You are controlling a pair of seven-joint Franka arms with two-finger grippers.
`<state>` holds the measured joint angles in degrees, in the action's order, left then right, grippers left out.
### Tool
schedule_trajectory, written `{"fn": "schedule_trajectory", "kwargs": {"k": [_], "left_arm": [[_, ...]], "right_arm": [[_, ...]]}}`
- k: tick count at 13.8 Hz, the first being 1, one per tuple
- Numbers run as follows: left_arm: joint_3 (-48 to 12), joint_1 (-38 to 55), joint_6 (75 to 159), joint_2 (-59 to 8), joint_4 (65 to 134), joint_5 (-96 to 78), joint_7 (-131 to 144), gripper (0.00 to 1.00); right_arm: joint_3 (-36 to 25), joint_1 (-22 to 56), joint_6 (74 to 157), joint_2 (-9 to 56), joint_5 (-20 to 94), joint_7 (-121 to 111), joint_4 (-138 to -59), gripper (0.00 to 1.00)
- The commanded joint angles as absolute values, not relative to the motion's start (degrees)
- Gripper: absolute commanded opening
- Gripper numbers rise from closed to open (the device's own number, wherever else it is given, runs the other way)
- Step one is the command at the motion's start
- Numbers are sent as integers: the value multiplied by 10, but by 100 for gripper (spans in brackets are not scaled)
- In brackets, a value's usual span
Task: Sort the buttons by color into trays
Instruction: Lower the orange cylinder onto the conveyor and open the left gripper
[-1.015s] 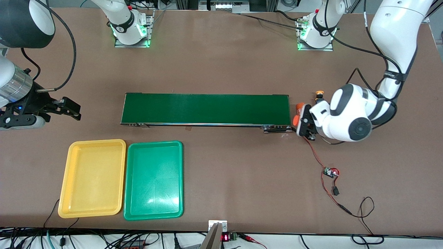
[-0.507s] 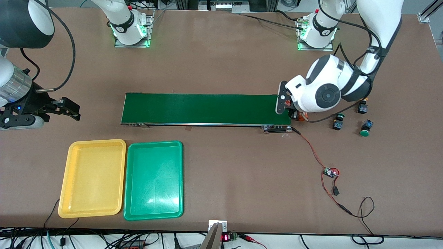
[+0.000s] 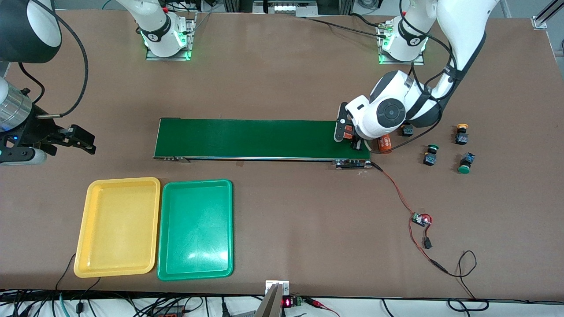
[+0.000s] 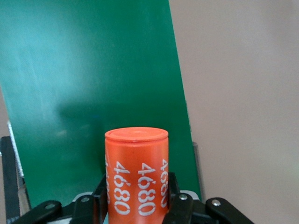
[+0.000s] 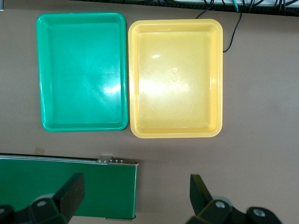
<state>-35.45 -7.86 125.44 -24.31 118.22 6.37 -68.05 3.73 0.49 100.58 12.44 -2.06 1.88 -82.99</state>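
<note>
Several buttons lie on the table near the left arm's end of the belt: a yellow-capped one (image 3: 461, 133), two green-capped ones (image 3: 431, 154) (image 3: 465, 162), and a dark body (image 3: 407, 130) half hidden under the left arm. My left gripper (image 3: 351, 136) (image 4: 135, 198) hangs over that end of the conveyor belt (image 3: 262, 139), shut on an upright orange cylinder (image 4: 136, 172) printed "4680". The yellow tray (image 3: 118, 226) (image 5: 175, 77) and green tray (image 3: 195, 229) (image 5: 81, 70) lie side by side, with nothing in them. My right gripper (image 3: 83, 143) (image 5: 135, 191) waits open and holds nothing.
A second orange cylinder (image 3: 384, 144) lies on the table just off the belt's end, under the left arm. A red wire with a small circuit board (image 3: 421, 219) runs from the belt toward the front camera. The belt's other end (image 5: 65, 186) shows below my right gripper.
My left arm has shifted from just beside the belt's end to over it, carrying the orange cylinder. Three buttons that it hid now show. The right arm has barely shifted.
</note>
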Motion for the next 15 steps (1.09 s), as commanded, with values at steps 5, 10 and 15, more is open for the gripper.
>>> {"fn": "schedule_trajectory", "kwargs": {"k": [5, 10, 15], "left_arm": [[-358, -81, 1271, -252, 1176, 83, -660, 100], [-346, -137, 1230, -255, 1127, 132, -668, 100], [-335, -222, 1245, -257, 1089, 179, -718, 100]], "right_arm": [[41, 6, 1003, 129, -22, 16, -817, 100], [42, 6, 1003, 129, -22, 21, -817, 100], [42, 2, 1003, 129, -22, 15, -818, 100]]}}
